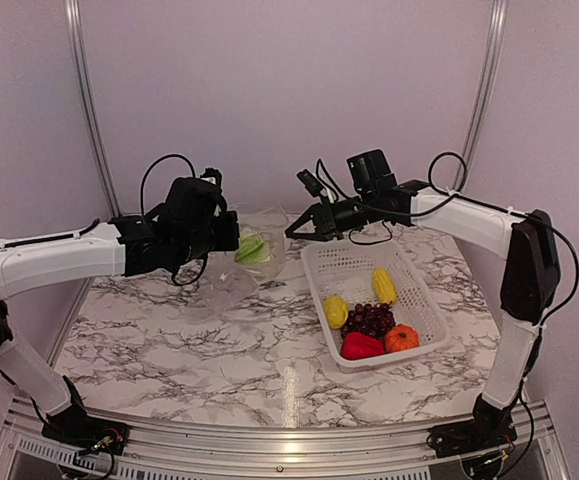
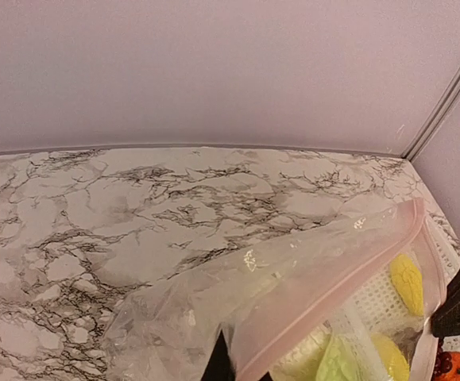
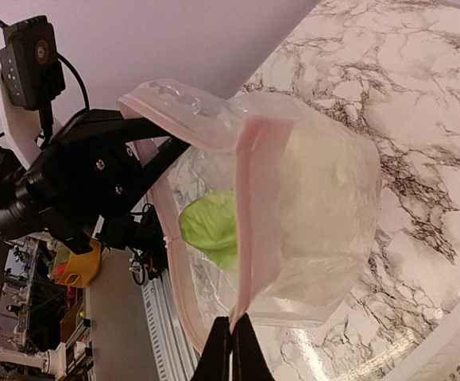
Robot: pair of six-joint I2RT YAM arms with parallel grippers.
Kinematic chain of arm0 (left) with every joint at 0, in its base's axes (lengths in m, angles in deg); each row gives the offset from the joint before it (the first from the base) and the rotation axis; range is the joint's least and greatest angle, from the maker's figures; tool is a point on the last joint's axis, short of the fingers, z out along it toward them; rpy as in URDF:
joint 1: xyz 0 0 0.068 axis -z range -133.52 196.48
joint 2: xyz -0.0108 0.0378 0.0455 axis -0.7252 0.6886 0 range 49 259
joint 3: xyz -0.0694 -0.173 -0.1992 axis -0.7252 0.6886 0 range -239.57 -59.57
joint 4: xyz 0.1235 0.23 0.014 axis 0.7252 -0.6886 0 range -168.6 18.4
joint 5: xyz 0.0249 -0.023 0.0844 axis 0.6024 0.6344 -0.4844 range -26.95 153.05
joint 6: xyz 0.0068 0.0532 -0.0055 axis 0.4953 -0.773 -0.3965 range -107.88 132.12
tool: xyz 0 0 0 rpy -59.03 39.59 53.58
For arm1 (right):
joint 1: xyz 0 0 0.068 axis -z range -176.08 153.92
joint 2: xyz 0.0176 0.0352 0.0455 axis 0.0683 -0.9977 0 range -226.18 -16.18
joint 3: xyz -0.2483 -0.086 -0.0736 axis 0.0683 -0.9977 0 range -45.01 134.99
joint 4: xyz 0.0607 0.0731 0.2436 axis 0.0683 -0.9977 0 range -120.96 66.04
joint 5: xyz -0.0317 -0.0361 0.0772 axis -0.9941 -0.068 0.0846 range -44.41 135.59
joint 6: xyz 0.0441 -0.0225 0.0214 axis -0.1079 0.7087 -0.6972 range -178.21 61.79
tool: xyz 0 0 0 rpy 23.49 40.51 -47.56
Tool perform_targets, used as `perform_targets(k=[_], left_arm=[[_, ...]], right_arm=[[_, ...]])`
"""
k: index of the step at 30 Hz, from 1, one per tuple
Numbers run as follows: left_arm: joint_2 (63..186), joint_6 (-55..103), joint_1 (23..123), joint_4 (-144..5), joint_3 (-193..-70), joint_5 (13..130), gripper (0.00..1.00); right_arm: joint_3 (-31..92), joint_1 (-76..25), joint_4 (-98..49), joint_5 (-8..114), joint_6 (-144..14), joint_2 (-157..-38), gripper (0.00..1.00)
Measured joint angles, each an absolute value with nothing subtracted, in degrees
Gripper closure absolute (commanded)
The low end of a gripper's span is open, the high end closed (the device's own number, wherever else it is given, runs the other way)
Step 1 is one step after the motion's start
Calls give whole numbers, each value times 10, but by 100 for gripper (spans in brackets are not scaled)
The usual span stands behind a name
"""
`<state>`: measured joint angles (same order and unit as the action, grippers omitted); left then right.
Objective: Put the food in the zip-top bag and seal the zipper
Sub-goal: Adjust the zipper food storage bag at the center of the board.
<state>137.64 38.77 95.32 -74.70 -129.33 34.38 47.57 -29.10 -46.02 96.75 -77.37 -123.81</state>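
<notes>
From above, the left claw [image 1: 231, 238] and the right claw [image 1: 291, 233] face each other in the upper middle of the frame. Each is pinched shut on one end of the mouth of the bag [image 1: 231, 285]. The mouth is stretched left to right between them. The bag's body sags down and toward the lower left, onto the table [image 1: 169, 340]. The cauliflower [image 1: 252, 248] sits inside the bag, just under the mouth. To the right, the basket [image 1: 354, 262] holds two yellow pieces [image 1: 383, 286], the grapes [image 1: 369, 320], the red pepper [image 1: 361, 346] and the orange fruit [image 1: 401, 339].

In the left wrist view, the bag fills the lower right. Its pink zipper strip [image 2: 333, 282] slants from bottom centre up to the right edge. A dark finger [image 2: 215, 363] grips the plastic at the bottom edge. Two yellow pieces show through the bag, and the orange fruit is in the bottom right corner.

In the right wrist view, the fingertips [image 3: 223, 353] are closed tight on the bag's rim at bottom centre. The zipper strip runs up from them and loops left to the left claw, which clamps the far rim. The open mouth faces left and the closed end points right. The cauliflower's green leaf and white head lie inside.
</notes>
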Motion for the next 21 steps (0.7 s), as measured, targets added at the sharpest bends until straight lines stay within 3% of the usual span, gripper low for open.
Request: perform_targets(k=[6,15,21], left_arm=[[1399,361,951,-849,-1396,351,100],[1402,281,940,-995,-1595,336,100],[1432,271,928,-1061,-1610,346,100]], right_arm=[[492,-291,-456,1004,-796,-1248,100],[639,-269,-438,1051,-812,-1268,100],[641,-267,-414,1077,-833,-1285,100]])
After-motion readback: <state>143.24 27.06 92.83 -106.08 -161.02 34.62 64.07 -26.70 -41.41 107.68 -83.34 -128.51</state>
